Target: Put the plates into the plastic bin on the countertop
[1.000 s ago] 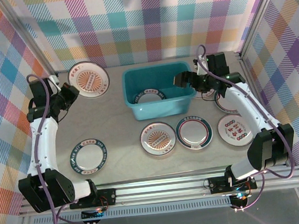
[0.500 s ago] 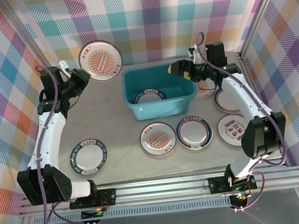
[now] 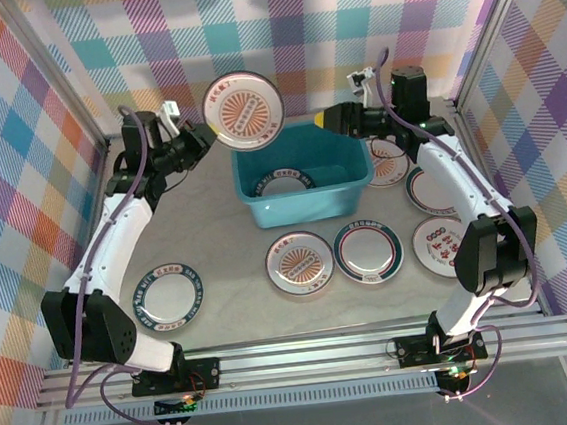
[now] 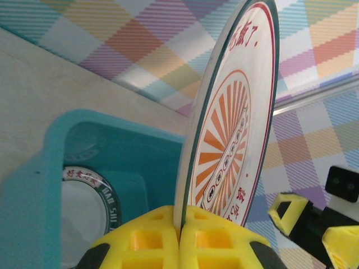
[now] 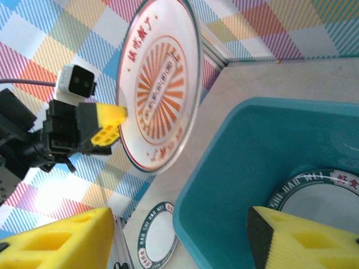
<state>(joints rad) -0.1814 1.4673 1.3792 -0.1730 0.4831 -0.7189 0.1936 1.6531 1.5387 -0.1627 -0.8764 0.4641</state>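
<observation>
**Inspector:** Left gripper (image 3: 199, 138) is clamped on the rim of the orange-centred plate (image 3: 243, 106), raised on edge by the plastic bin's (image 3: 308, 206) far left corner.

**Assessor:** Why by the rim?

**Inspector:** Judged: an edge grip clears the wall, letting the plate drop beside the teal-rimmed plate (image 3: 283, 182) inside.

**Assessor:** Right gripper (image 3: 333, 120)?

**Inspector:** Fingers apart, empty, over the bin's far right. Other plates (image 3: 300, 263) lie on the countertop (image 3: 215, 229).

Bin (image 3: 306, 207) upper centre on countertop (image 3: 216, 239), inner plate (image 3: 286, 183) in it. Raised plate (image 3: 243, 110) above bin's upper-left corner, on edge in left gripper (image 3: 204, 137). Front plate (image 3: 300, 264) and next plate (image 3: 366, 250) side by side below bin. Right plate (image 3: 445, 247) lower right, left plate (image 3: 167, 296) lower left. Side plate (image 3: 392, 170) and far plate (image 3: 420, 194) just right of bin.
</observation>
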